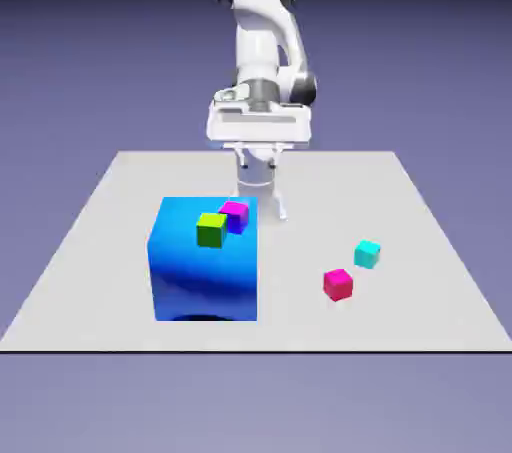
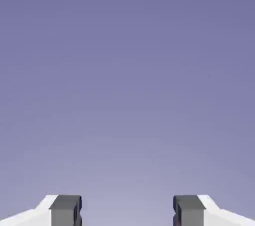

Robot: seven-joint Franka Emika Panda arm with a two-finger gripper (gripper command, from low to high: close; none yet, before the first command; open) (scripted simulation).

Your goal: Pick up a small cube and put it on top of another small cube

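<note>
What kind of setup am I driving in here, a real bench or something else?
Looks like a rendered simulation: a flat grey table on a blank violet backdrop, plain colored cubes like the cyan cube and big blue block.

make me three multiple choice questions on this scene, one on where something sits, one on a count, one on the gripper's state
1. Where does the small green cube sit?
A. on the big blue block
B. on the bare grey table
C. between the gripper's fingers

2. How many small cubes lie directly on the table?
A. one
B. two
C. four

3. What state is the two-finger gripper in?
A. shut on a cube
B. open and empty
C. shut on nothing

Answers:
1 A, the green cube rests on the block's top beside the small magenta cube.
2 B, only the small cyan cube and the small pink-red cube are on the table.
3 B, the hand view shows the fingertips wide apart with only backdrop between them.
</note>
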